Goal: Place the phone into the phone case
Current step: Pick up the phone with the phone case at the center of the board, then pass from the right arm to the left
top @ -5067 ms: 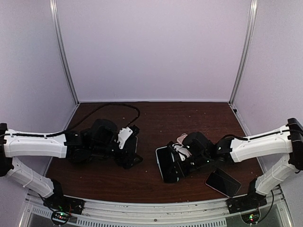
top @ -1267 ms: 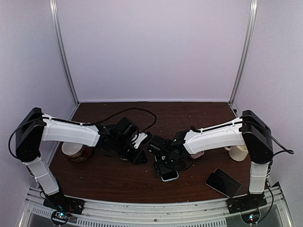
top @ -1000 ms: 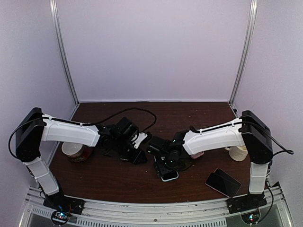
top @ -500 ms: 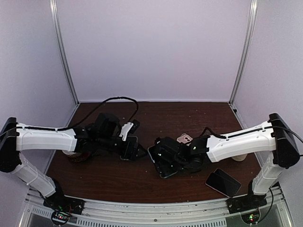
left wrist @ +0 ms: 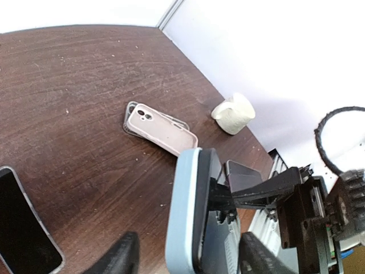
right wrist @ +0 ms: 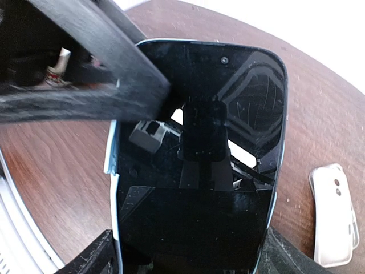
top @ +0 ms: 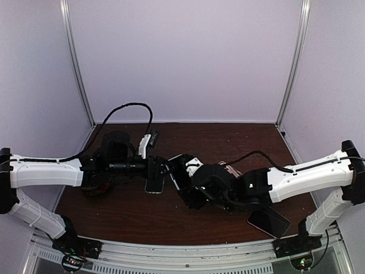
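Right wrist view: the right gripper (right wrist: pixel 191 248) clamps the phone (right wrist: pixel 199 114) by its long edges, screen up and lifted off the table (left wrist: pixel 74 103). A light blue case (left wrist: pixel 181 217) rims the phone. The left gripper (left wrist: pixel 190 242) is spread wide either side of the phone, holding nothing. A pink case (left wrist: pixel 162 130) lies on the table beyond.

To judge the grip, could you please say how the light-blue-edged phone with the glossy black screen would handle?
The light-blue-edged phone is probably stiff: no sag though gripped only at its sides. Its mirror-like gloss suggests slippery faces, so it might slide in the jaws. It could crack if dropped on the brown wooden table.
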